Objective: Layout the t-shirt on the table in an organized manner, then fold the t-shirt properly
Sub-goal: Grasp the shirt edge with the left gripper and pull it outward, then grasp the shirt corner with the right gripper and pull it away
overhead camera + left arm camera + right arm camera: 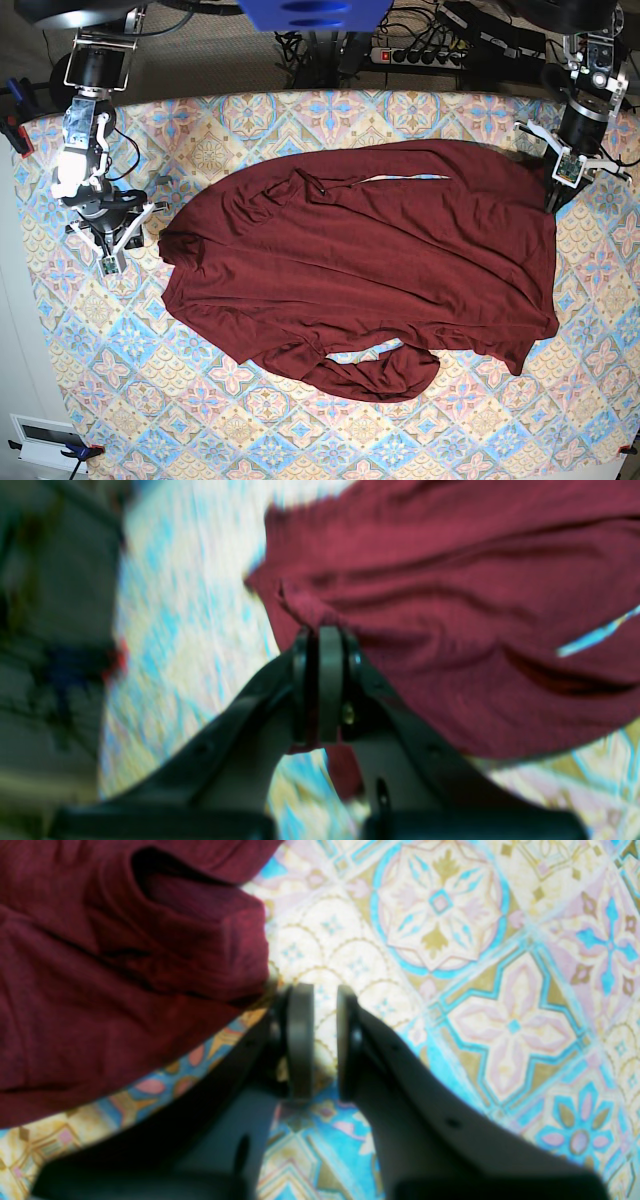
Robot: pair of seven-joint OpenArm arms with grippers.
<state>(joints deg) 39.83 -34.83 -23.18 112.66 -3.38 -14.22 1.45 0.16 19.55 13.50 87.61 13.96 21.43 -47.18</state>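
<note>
Maroon t-shirt (370,270) sprawls printless, long axis across the patterned surface (520,440).
Left claw (322,635) pinches its edge; right claw (325,995) stands slightly parted, empty.

My left gripper (325,635) is clamped tight, cloth pinched between the pads. My right gripper (325,1040) hangs low, jaws slightly parted, holding nothing.

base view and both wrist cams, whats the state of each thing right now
t-shirt: spread out on the table, unfolded, wrinkled, one edge pinched by the left gripper
left gripper: shut on the t-shirt's edge
right gripper: jaws slightly apart, empty, just beside the shirt, not touching it
table: patterned cloth lies flat, shirt covering its middle
</note>
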